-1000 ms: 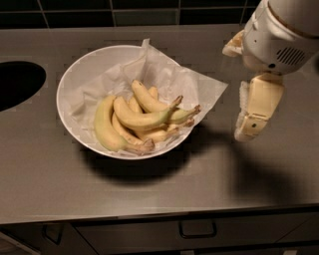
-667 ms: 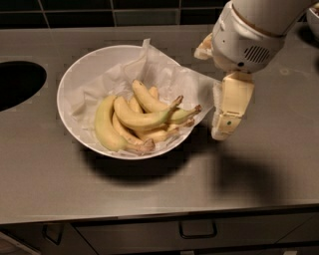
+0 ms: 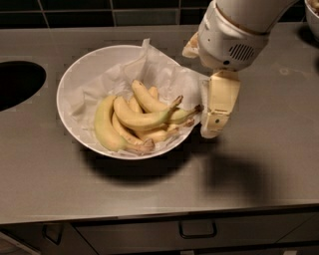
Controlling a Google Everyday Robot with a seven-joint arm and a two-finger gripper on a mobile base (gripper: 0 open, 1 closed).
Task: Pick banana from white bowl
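Since the banana (image 3: 144, 119) lies unlifted in the white bowl (image 3: 67, 84) near the bench's (image 3: 149, 199) back edge, with my end effector (image 3: 212, 127) beside the rim, grip I cannot tell, the whole pick remains

The light is warm and moderate, falling from above. The white bowl (image 3: 67, 79) and its paper lining (image 3: 164, 74), at centre left, are the brightest parts, with no harsh glare. The bowl throws a soft, dark shadow on the grey counter (image 3: 149, 199) under its lower edge. The gripper (image 3: 212, 130), at centre right just beside the bowl's right rim, is lit on its cream face and throws a broad, soft-edged shadow to its lower right. The topmost banana (image 3: 144, 119) has a pale highlight along its curve. The tiled wall (image 3: 99, 5) along the top edge and the round opening (image 3: 15, 82) at far left are nearly black.
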